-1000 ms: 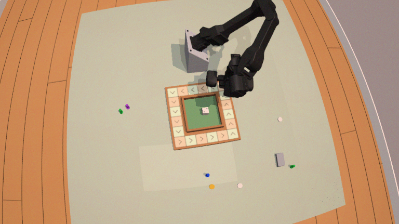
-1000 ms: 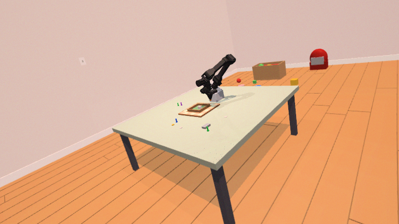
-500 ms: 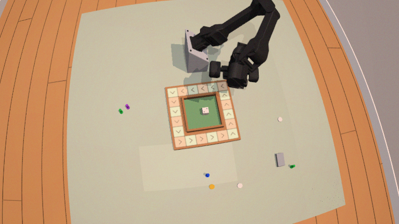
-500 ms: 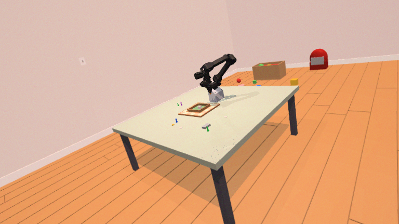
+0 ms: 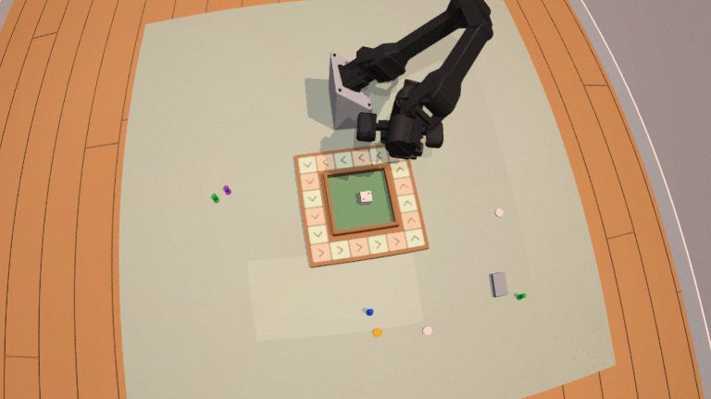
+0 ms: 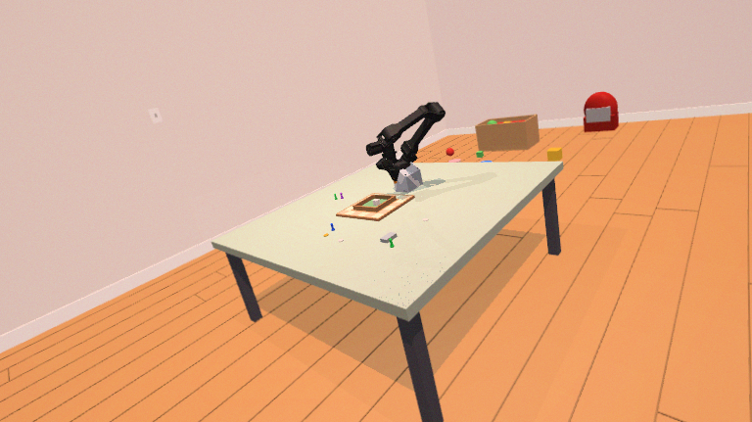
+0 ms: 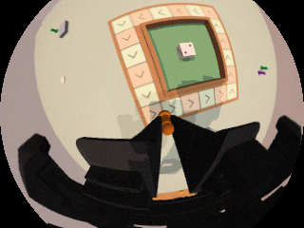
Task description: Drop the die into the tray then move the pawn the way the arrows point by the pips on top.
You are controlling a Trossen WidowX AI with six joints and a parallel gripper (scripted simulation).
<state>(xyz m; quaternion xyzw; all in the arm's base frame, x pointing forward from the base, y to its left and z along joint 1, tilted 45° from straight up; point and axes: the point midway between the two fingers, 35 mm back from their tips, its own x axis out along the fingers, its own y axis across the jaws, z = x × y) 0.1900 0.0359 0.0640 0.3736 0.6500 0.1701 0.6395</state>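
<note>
My gripper (image 7: 165, 120) is shut on the orange pawn (image 7: 167, 127), which shows between the fingertips. In the top view the arm hides the pawn and fingertips; they are over or near the board's upper right corner, and the exact square cannot be told. In the exterior view the gripper (image 6: 395, 177) appears raised above the board. The board (image 5: 358, 246) (image 7: 140, 74) has a ring of pale yellow and pink squares with arrows. The white die (image 5: 366, 196) (image 7: 186, 49) rests inside the tray (image 5: 330, 205) on green felt, with two pips on its top face.
A blue pawn (image 5: 369, 312), an orange disc (image 5: 377, 332) and a white disc (image 5: 427, 330) lie below the board. Right are another white disc (image 5: 498, 212), a grey block (image 5: 499, 284) and a green pawn (image 5: 520, 296). Left are green (image 5: 215, 198) and purple (image 5: 227, 190) pawns.
</note>
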